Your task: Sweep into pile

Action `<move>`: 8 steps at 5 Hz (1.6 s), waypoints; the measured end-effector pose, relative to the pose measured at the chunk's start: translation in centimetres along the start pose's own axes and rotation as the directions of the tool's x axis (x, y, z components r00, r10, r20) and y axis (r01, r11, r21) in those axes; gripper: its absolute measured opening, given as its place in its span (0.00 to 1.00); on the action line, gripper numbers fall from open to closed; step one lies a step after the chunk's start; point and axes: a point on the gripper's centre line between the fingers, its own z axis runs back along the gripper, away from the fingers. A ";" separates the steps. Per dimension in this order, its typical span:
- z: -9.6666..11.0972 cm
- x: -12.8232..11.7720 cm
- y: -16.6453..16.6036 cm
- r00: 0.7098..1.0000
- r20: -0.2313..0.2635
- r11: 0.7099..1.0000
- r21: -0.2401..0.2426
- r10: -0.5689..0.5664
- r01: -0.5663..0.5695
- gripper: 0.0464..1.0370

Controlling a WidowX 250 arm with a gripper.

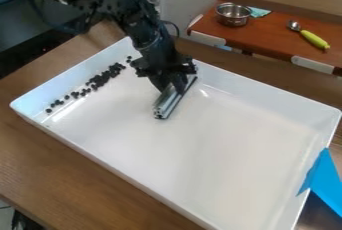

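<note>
right now we have the black gripper (pixel 175 85) over the white tray (pixel 200 154), nearer its top corner than its bottom one, with its fingers closed on a grooved metal bar (pixel 164 105). we see the black beads (pixel 100 79) strung loosely along the tray's upper-left edge, thinning out toward the left corner, apart from the bar.

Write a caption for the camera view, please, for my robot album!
The robot's end effector holds a metal bar in a white tray, while small dark bits lie along one side.
</note>
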 end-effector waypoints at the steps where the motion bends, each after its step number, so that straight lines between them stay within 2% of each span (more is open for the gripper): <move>1: 0.3 1.4 2.4 1.000 -0.017 1.000 0.019 0.019 -0.018 0.33; 2: 0.9 3.4 6.9 0.996 0.003 0.994 0.063 0.085 -0.085 0.33; 3: 1.2 4.5 8.7 0.994 0.010 0.992 0.070 0.107 -0.108 0.33; 4: 1.3 4.4 8.8 0.992 0.013 0.991 0.047 0.123 -0.123 0.33; 5: 2.0 2.3 8.7 0.986 0.012 0.985 0.037 0.168 -0.168 0.33; 7: 4.4 -0.7 9.1 0.930 0.114 0.925 0.113 0.350 -0.362 0.33; 8: 5.5 -2.1 9.6 0.918 0.136 0.910 0.135 0.374 -0.391 0.33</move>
